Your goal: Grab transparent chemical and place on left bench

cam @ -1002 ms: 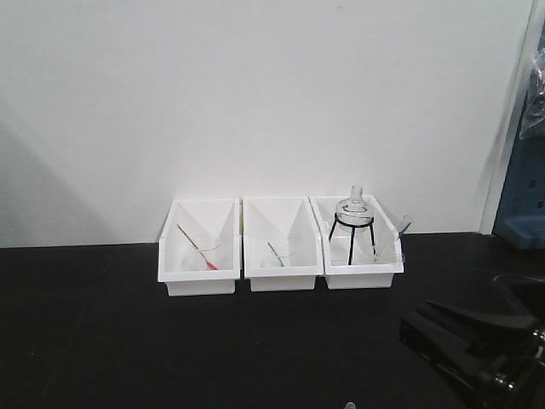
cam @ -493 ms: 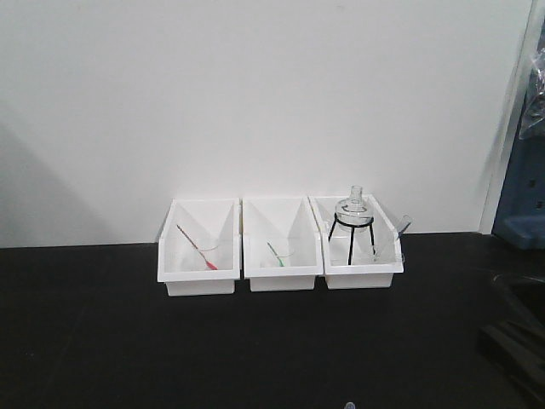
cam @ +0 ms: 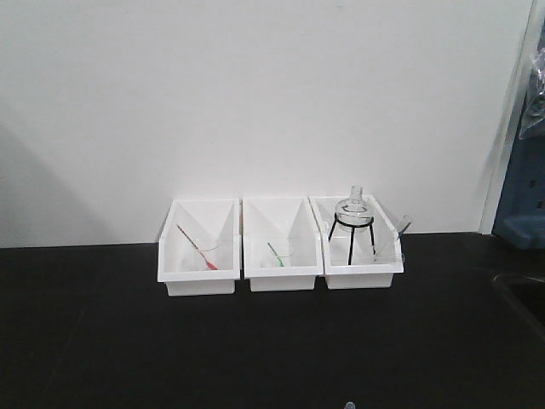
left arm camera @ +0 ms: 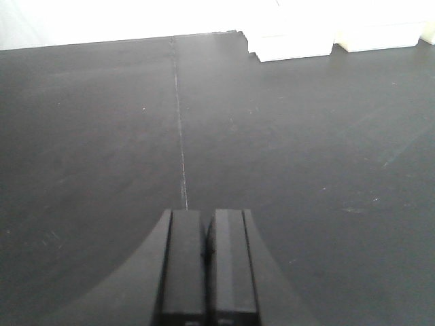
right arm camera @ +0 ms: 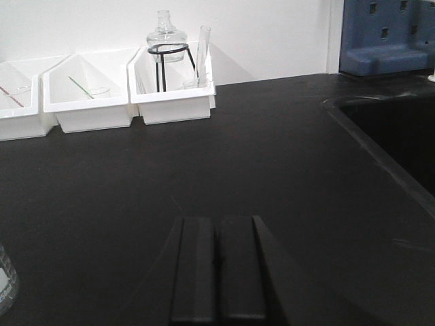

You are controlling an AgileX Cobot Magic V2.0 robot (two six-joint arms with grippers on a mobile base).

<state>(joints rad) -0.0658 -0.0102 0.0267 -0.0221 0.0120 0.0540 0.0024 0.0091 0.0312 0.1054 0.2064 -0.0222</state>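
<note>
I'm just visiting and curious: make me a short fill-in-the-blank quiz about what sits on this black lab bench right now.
1. The number of white bins in a row against the wall is ____.
2. The glass flask on its black tripod stand is in the ____ bin, seen from the front.
3. The red pipette lies in the ____ bin.

Missing words: three; right; left

We see the black benchtop (cam: pixel 255 349) mostly bare across the lower frame; only a clear bottle at the bottom edge, three white bins (cam: pixel 278 245) at centre against the wall (cam: pixel 255 94) and a recessed basin (right arm camera: pixel 394 136) at right block passage.
</note>
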